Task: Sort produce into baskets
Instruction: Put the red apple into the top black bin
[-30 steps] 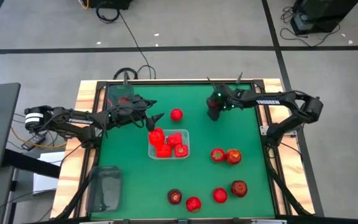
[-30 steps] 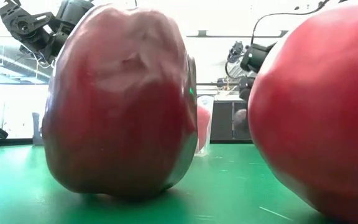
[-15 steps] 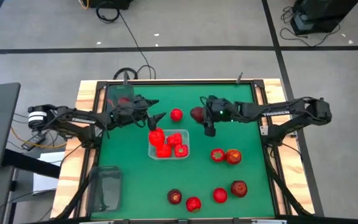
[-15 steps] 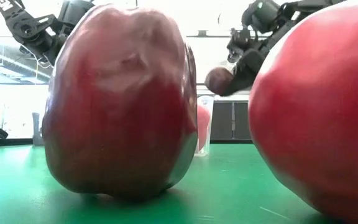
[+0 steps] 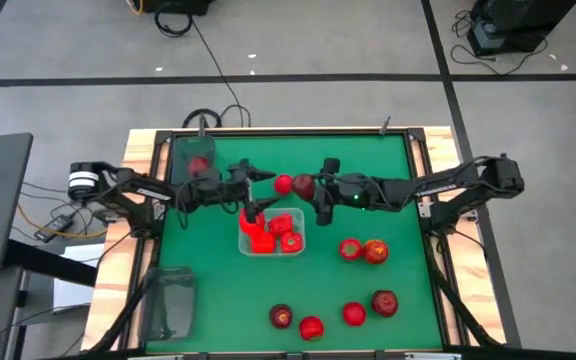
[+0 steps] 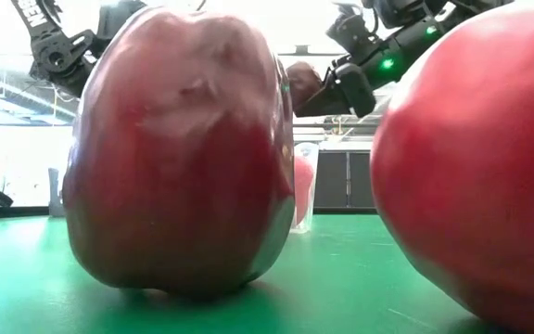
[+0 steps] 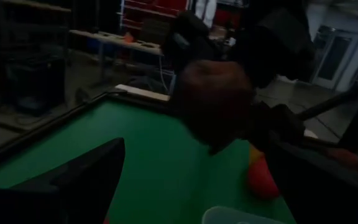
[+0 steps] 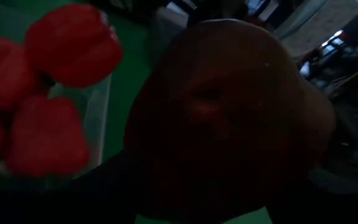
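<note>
Dark maroon apple, rounded, smooth-skinned.

The maroon apple at the left of the low view has a glossy, smooth plastic-looking skin with faint dents. The table top is matt green, framed in pale wood. The clear bin at centre looks like thin see-through plastic.

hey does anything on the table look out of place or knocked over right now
Nothing looks spilled or toppled. The clear bin sits upright mid-table holding red peppers. The right claw holds a dark maroon apple above the table, facing the open left claw.
</note>
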{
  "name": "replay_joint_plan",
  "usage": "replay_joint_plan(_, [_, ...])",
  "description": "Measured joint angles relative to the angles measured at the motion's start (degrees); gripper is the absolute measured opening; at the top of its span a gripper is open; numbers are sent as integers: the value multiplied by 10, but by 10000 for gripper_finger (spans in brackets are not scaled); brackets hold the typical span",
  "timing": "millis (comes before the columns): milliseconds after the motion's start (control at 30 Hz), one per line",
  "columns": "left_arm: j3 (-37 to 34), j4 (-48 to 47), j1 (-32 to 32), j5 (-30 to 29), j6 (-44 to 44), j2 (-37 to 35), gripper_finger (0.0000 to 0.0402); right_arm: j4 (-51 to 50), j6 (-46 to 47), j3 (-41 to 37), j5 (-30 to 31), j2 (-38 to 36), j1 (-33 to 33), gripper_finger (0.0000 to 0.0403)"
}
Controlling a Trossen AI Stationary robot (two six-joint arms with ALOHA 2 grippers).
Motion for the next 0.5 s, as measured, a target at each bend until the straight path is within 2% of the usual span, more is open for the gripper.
replay_joint_plan(200, [47,-6,-26,-15,61,50,394,26,-8,0,-21,11,2,281])
replay_joint_plan(367, [73,-8,-28,-23,66,76,394,28,-12,0,-26,13,12,284])
replay_joint_plan(500, [89,-9,-28,1,60,85,399,34,-15,0,-28,18,16,285])
